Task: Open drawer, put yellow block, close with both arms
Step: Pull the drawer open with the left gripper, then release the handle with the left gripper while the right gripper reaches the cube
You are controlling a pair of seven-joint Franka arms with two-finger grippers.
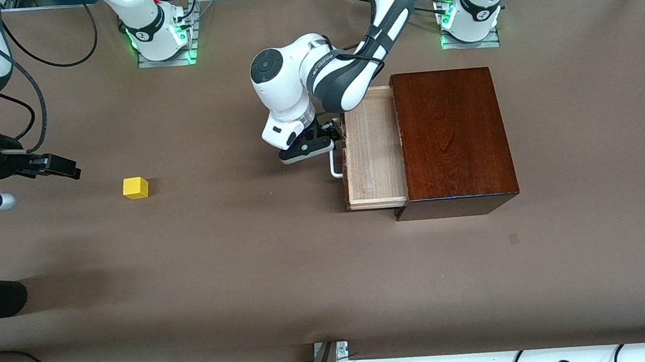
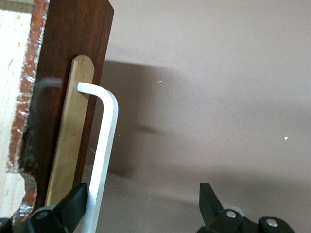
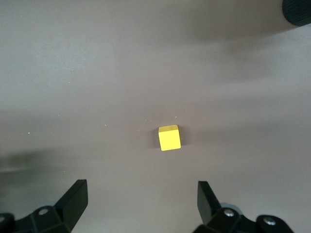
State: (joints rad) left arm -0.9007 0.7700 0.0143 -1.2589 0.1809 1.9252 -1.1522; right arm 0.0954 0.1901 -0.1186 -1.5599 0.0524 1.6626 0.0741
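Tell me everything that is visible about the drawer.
The drawer is a pale wooden tray with a dark reddish-brown front and a white loop handle. It stands pulled partly out of the glossy dark wooden box, toward the right arm's end of the table, and nothing shows inside it. The left pincer is open at the handle, with one finger beside it.

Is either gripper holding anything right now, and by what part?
Nothing is held. The left gripper is open around the drawer's white handle, not clamped. The right gripper hangs open above the yellow block.
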